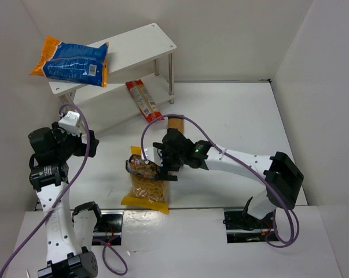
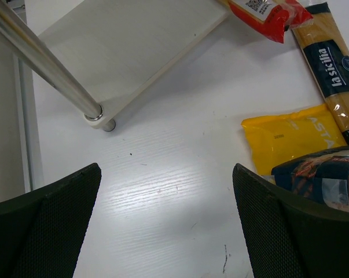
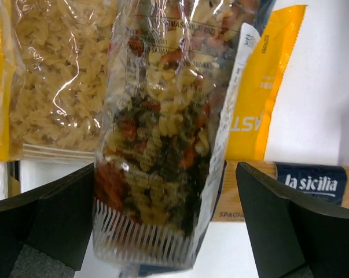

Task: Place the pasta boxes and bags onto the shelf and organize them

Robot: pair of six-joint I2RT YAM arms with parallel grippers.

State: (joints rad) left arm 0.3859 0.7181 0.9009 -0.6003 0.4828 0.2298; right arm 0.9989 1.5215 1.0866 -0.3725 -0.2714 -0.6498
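Far-left corner: the shelf carried the big bag. By the left edge, the left gripper hung wide open and empty. Toward the near edge, the right gripper gaped astride the clear bag, which lay atop the yellow bag. Closing might pinch only loose film, which could slip.

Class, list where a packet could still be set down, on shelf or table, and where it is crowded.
Free: the shelf top board right of the orange-blue bag; the table right of the shelf. Crowded: around the right gripper, with clear bag, yellow bag, slim box.
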